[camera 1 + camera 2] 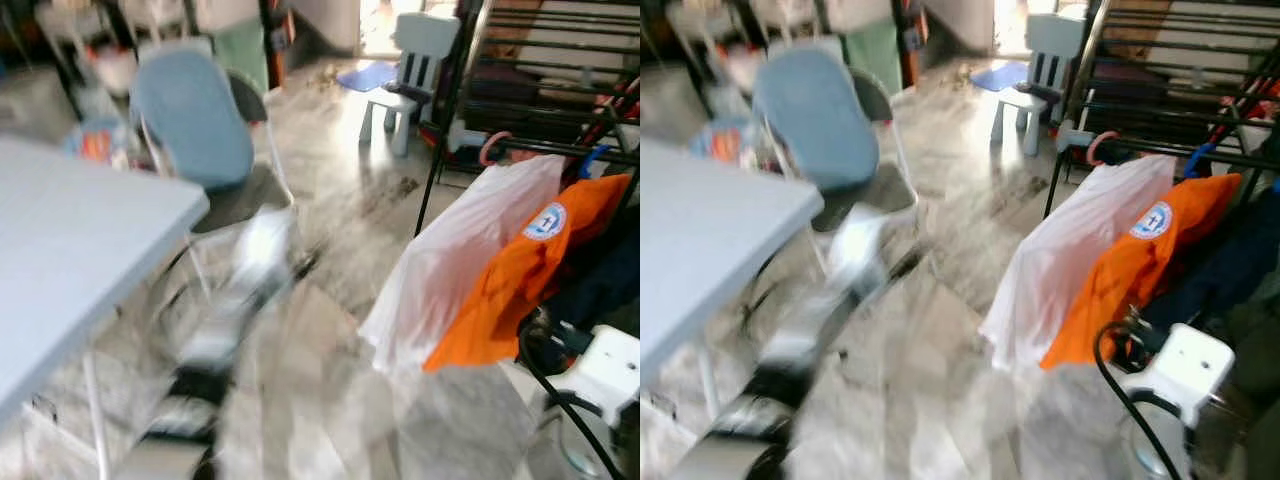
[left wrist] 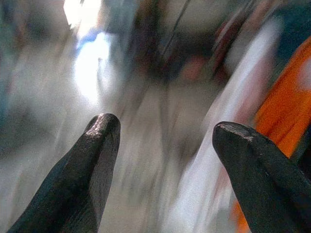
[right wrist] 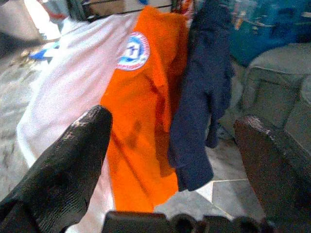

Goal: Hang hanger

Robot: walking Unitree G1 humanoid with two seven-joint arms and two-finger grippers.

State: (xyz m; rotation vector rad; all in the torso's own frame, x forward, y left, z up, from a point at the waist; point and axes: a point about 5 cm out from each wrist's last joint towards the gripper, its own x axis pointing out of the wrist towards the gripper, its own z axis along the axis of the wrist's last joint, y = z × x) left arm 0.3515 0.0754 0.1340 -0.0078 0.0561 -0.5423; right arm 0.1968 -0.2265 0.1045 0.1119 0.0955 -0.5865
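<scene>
A black clothes rail [image 1: 560, 150] on my right carries a white shirt [image 1: 460, 250], an orange shirt [image 1: 520, 270] with a round blue-and-white badge, and a navy garment [image 3: 204, 92]. A pink hanger hook [image 1: 492, 148] and a blue hanger hook [image 1: 592, 160] sit over the rail. My right gripper [image 3: 173, 121] is open and faces the orange shirt [image 3: 146, 111], holding nothing. My left gripper [image 2: 165, 128] is also open and empty; its arm [image 1: 230, 310] shows as a blurred streak low over the floor, left of the white shirt.
A pale blue table [image 1: 70, 250] fills the left side, with a folding chair [image 1: 195, 120] with a blue back behind it. A small white child's chair [image 1: 410, 80] and a blue mat [image 1: 365, 75] stand further back. The floor is grey marble tile [image 1: 330, 400].
</scene>
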